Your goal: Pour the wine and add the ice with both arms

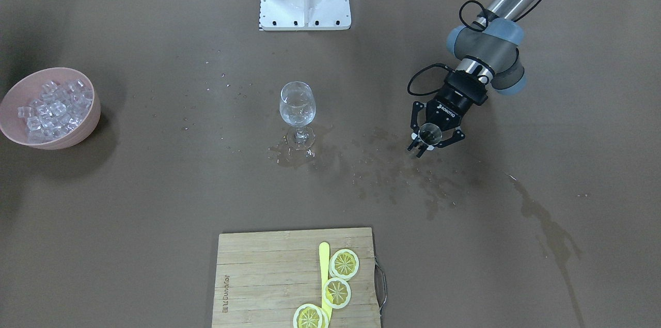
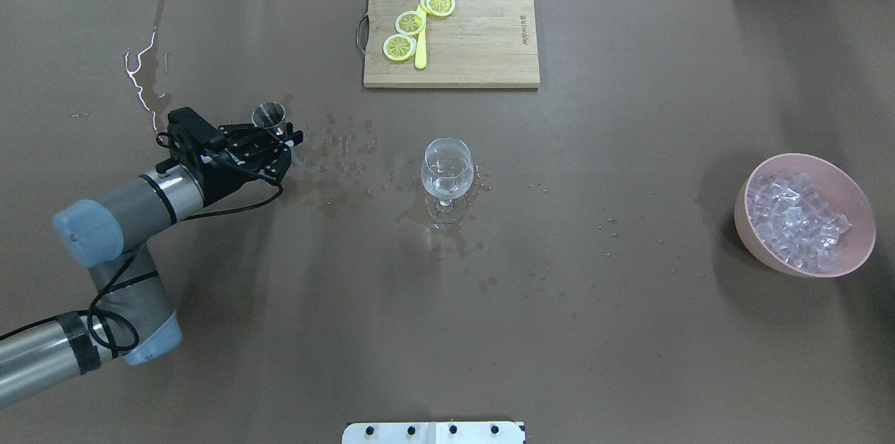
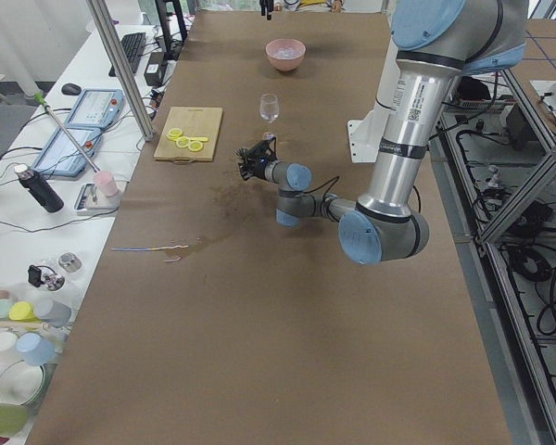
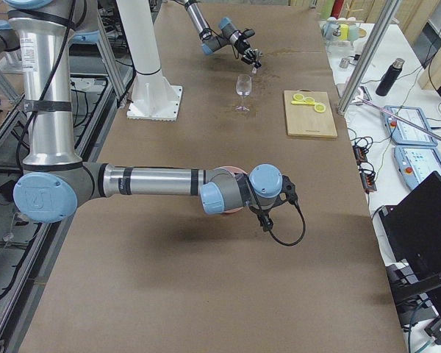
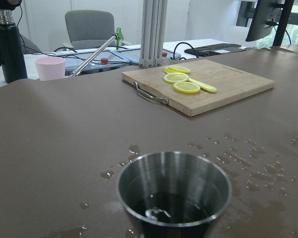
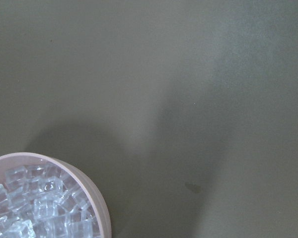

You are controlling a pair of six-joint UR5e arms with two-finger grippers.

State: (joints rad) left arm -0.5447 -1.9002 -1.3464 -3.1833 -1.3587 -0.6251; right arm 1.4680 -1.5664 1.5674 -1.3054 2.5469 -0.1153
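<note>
Left pincer clenched around a small steel cup, clear stemmed wine glass well apart from it; right pincer empty, whether open or closed we cannot tell

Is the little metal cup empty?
Nearly empty: the metal cup, upright in the left claw, shows only a small glint of liquid at its bottom.

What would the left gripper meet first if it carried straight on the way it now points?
Probably the handle end of the cutting board: the left gripper, shut on the metal cup, aims toward it. The wine glass stands off that line. Depth is unclear.
</note>
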